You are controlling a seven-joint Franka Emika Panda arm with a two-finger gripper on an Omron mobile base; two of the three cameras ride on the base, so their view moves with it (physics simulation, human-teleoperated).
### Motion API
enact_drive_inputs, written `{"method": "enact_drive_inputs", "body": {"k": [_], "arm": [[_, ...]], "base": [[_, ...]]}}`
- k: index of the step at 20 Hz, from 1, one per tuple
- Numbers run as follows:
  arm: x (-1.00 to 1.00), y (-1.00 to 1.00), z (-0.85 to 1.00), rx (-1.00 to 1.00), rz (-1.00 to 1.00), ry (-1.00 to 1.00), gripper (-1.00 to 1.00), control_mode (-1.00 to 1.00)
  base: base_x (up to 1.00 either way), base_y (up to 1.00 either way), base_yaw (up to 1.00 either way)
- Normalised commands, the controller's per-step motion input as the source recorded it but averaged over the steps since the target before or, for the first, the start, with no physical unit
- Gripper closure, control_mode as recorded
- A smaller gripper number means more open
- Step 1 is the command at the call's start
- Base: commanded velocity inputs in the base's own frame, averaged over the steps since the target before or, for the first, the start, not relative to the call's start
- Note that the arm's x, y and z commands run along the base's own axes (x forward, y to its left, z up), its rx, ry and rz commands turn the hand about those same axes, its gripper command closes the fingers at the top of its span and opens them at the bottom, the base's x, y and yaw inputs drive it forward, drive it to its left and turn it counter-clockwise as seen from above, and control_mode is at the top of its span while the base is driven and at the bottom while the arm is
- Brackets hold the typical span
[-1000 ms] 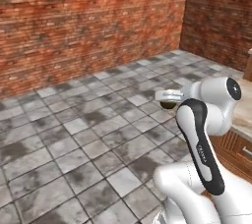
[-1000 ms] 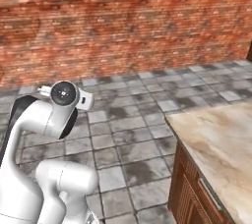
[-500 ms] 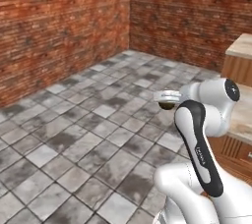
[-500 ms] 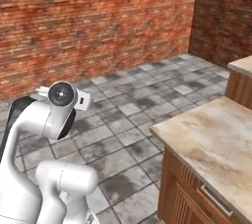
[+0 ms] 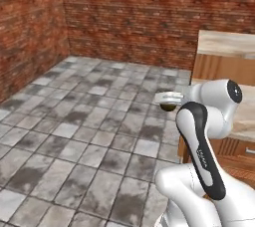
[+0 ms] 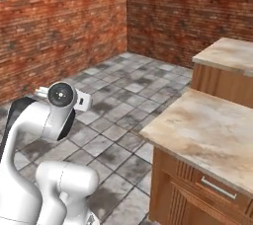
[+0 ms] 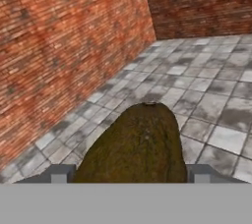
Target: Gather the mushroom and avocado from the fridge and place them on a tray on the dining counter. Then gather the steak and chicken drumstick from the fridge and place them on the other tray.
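Note:
The avocado (image 7: 133, 139), a dark brown-green lump, sits between my two fingertips (image 7: 58, 173) in the hand view. My gripper (image 7: 127, 174) is shut on it. In the left base view the gripper (image 5: 168, 99) is held out in front of the folded arm, high over the tiled floor, with the dark avocado (image 5: 168, 107) showing just under it. The fridge, both trays, the mushroom, the steak and the chicken drumstick are out of view.
A wooden counter with a beige marble-look top (image 6: 212, 130) and a drawer handle stands close on the right. A second, similar counter (image 6: 232, 54) stands beyond it. Red brick walls (image 5: 149, 17) meet in a corner ahead, across grey floor tiles (image 5: 74, 121).
The whole picture has swung: the base has turned, which brought the wall corner and the two counters further into view. The arm keeps its pose and the avocado stays in the gripper.

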Motion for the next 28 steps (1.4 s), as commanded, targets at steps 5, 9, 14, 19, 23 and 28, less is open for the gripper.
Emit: {"method": "enact_drive_inputs", "body": {"k": [5,9,14,19,23,28], "arm": [[0.0,0.0,0.0,0.0,0.0,0.0,1.0,1.0],[0.0,0.0,0.0,0.0,0.0,0.0,1.0,1.0],[0.0,0.0,0.0,0.0,0.0,0.0,1.0,1.0],[0.0,0.0,0.0,0.0,0.0,0.0,1.0,1.0],[0.0,0.0,0.0,0.0,0.0,0.0,1.0,1.0],[0.0,0.0,0.0,0.0,0.0,0.0,1.0,1.0]], "base": [[0.64,0.42,-0.54],[0.65,0.47,-0.54],[0.66,0.54,-0.52],[0.7,0.59,-0.5],[0.53,0.9,-0.36],[0.69,1.0,-0.25]]}}
